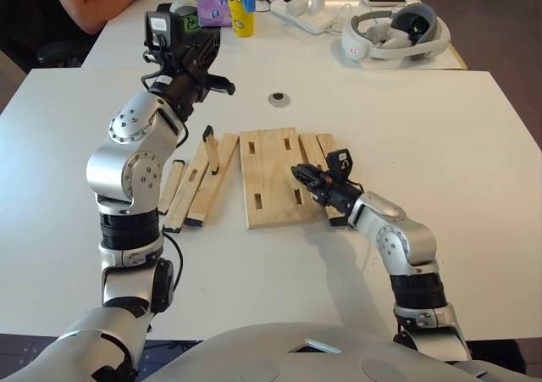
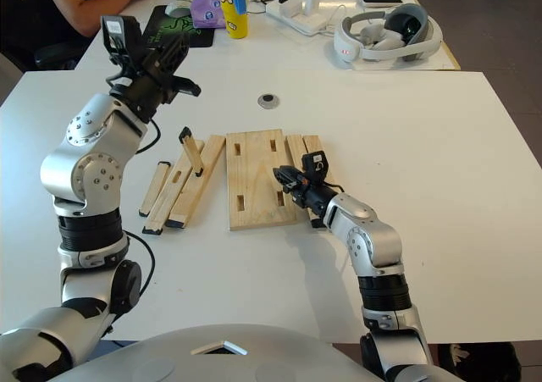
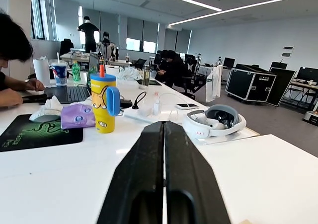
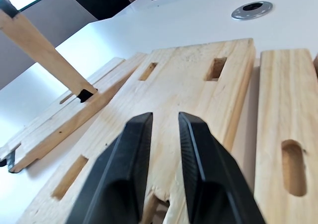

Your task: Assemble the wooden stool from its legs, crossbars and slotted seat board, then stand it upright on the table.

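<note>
Okay, the pale pine slotted seat board [image 1: 269, 174] lies flat about mid-way across the white table [image 1: 440, 145], four slots facing up. Your right gripper [image 4: 165, 117] sits low over its right-hand part, fingers a narrow gap apart with nothing between them; I can't tell if the tips touch the wood. Your left gripper [image 3: 164, 125] is raised well clear over the table's far left, fingers pressed together, empty. Handling, as I judge it: the board is stiff, light, dry unfinished wood, so decent friction and no flex. It looks too wide to span across the face and it lies flush on the table, so take it by an edge across its thickness, probably after tipping it or sliding it past the table edge. To its left, long pale wooden leg boards [image 1: 196, 187] lie side by side, with a thin wooden crossbar [image 1: 212, 151] standing tilted out of one slot; seated or just leaning is unclear. Just right of the seat board lie narrower slotted wooden boards [image 4: 285, 134]; their near ends are covered by your right arm, so the part count is uncertain.
</note>
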{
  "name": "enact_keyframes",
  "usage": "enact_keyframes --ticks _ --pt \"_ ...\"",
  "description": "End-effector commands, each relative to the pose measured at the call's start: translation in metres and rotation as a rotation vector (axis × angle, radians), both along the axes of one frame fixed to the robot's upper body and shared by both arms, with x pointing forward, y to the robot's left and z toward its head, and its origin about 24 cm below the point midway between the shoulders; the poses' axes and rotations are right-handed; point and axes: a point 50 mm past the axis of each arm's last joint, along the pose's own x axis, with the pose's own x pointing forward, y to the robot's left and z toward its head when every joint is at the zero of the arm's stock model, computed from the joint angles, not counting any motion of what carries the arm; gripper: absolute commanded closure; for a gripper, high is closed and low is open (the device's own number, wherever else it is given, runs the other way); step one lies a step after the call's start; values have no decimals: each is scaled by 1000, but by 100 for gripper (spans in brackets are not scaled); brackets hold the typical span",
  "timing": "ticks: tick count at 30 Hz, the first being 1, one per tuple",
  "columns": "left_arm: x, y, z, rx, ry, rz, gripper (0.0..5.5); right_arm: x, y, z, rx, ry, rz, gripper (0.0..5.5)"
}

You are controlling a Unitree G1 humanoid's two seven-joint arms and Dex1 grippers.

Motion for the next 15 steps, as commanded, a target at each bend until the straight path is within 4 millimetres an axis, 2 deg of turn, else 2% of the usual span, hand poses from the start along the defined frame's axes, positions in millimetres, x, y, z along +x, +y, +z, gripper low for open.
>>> enact_keyframes --ticks 1,4,6,12,15 --pt "-2 -4 -37 77 149 -12 547 1 2 2 -11 -13 11 455" --pt "-9 1 -80 133 322 8 547 2 5 3 -9 -15 29 455" --pt "-10 4 -86 142 341 35 547 2 6 4 -9 -17 34 455" --pt "-3 4 -66 110 246 57 547 4 7 5 -11 -19 38 455" --pt "-1 0 -42 48 135 63 547 4 6 4 -11 -17 39 455"
